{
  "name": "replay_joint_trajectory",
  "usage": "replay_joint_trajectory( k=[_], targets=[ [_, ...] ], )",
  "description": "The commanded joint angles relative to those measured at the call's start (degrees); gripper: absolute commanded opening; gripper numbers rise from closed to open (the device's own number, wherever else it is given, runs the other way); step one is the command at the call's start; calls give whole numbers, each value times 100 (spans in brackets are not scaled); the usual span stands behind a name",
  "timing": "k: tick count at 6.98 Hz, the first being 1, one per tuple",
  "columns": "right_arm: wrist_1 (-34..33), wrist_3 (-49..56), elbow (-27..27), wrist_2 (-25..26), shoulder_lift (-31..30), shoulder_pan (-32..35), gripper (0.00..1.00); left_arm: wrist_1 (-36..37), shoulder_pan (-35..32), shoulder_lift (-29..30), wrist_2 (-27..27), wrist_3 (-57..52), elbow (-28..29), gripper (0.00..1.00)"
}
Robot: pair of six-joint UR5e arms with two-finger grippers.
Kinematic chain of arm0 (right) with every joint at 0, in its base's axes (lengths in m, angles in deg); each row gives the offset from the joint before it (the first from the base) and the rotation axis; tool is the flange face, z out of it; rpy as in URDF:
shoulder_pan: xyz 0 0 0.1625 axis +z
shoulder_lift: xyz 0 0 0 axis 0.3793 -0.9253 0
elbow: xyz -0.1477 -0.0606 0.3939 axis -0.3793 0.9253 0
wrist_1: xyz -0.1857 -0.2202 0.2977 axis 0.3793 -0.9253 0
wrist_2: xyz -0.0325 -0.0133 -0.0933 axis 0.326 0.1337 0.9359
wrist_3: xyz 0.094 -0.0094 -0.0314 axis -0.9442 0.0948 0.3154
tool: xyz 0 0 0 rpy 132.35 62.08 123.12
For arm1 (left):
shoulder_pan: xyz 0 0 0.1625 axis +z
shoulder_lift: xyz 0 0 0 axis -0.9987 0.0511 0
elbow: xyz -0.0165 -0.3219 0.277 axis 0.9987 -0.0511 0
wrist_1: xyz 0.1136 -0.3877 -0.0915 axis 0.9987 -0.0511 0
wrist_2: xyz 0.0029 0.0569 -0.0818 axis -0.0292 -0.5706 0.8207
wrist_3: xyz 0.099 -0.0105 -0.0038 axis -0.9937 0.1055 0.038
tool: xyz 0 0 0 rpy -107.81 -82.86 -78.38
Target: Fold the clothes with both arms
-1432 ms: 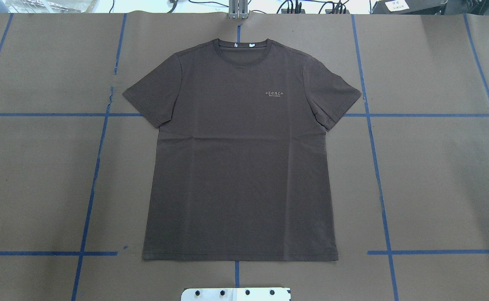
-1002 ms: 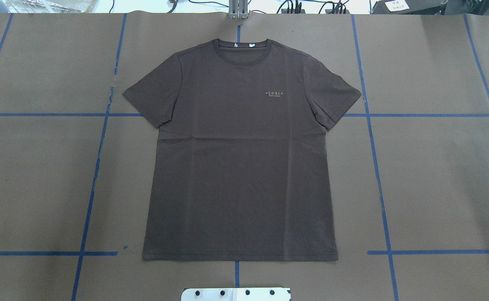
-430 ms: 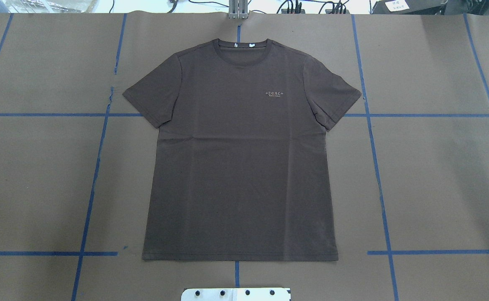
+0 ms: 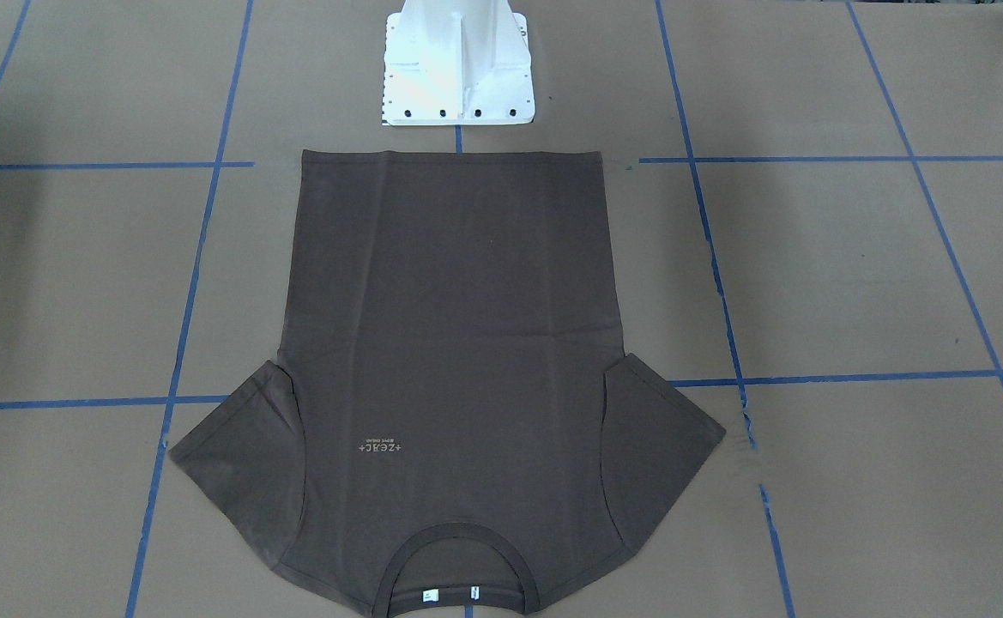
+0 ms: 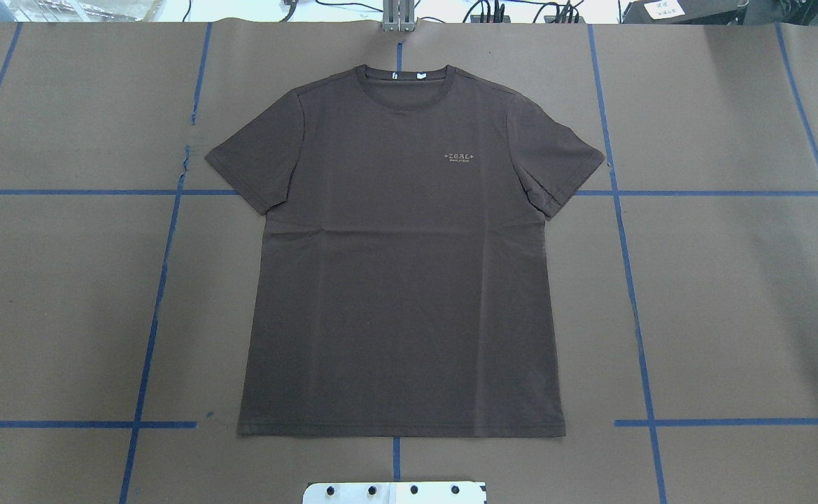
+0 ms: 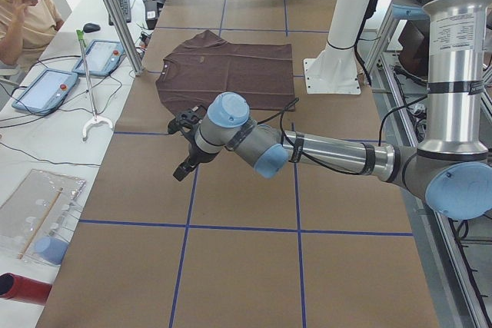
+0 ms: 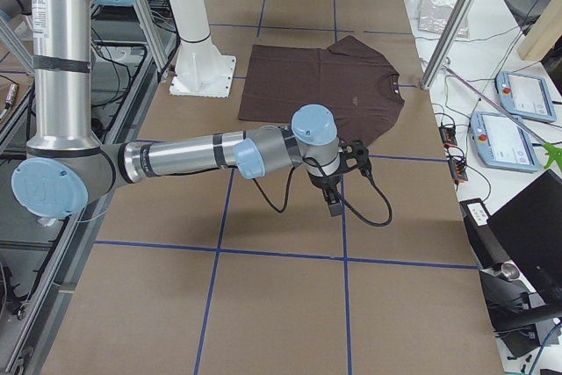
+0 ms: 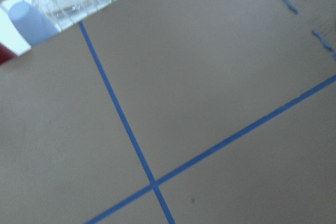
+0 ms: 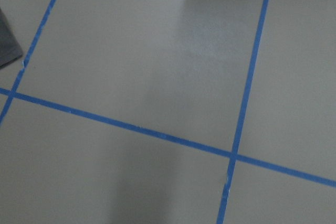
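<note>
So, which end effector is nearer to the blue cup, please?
Left. The left end effector hovers between the shirt and the blue cup; the right end effector is beyond the shirt.

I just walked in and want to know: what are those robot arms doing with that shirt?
Nothing is folded yet. The brown T-shirt lies flat, front up, on the table. The left arm and right arm hang over the table beside it, one at each side, not touching it.

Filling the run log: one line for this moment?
T-shirt: flat, unfolded; left gripper: not touching, jaws unclear; right gripper: not touching, jaws unclear
</note>
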Motion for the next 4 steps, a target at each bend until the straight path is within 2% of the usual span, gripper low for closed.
replay_joint_trajectory(
  k=[1,2,4],
  targets=[
    [1272,-1545,404,-115,337,-416,100,-329,227,314,12,891,100,100],
    [1319,-2742,509,103,878,-959,100,-365,325,332,4,911,91,100],
    [1346,-4120,1051,1111,1898,-1954,99,-365,422,420,-5,920,100,100]
  ],
)
